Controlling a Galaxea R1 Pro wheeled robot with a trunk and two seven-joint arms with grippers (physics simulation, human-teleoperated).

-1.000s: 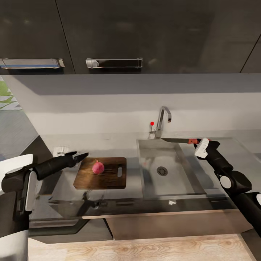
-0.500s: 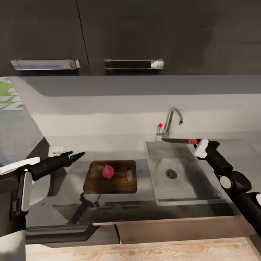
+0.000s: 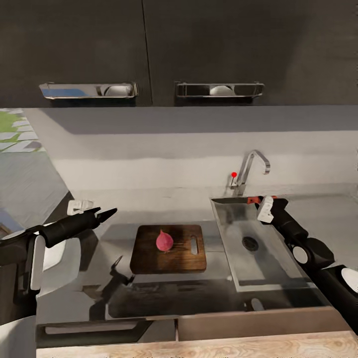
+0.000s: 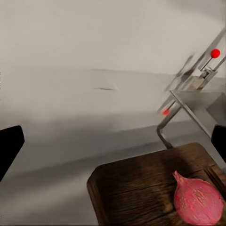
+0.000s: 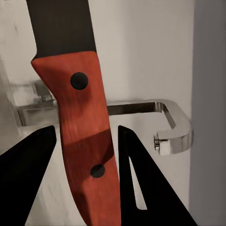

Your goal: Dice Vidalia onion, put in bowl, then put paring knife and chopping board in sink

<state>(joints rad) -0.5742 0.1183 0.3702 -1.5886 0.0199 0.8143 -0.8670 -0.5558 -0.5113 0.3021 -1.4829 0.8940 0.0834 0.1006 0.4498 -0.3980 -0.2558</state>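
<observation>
The dark wooden chopping board (image 3: 149, 258) lies on the glossy grey countertop (image 3: 99, 238), left of the steel sink (image 3: 233, 268). A pinkish-red onion (image 3: 164, 241) sits on the middle of the board, and it is also in the left wrist view as the onion (image 4: 197, 201) on the board (image 4: 136, 188). My left gripper (image 3: 105, 215) hangs open, left of the board and above the counter, with nothing between its fingers (image 4: 9, 146). My right gripper (image 3: 259, 203) is shut on the paring knife's red handle (image 3: 253, 200) over the sink's back edge by the tap (image 3: 252, 168). The knife (image 5: 82, 132) sits between the fingers, blade pointing away.
Dark wall cabinets with steel handles (image 3: 219, 89) hang above the pale backsplash. The small white object (image 3: 79, 205) at the counter's back left is part of my left gripper. The sink's dark drain (image 3: 250, 243) lies left of my right forearm. A wooden floor runs along the counter's front.
The whole view has slid, so counter, board and sink now sit further right in the picture. My right gripper with the knife is closer to the tap; my left gripper is further left of the board.
</observation>
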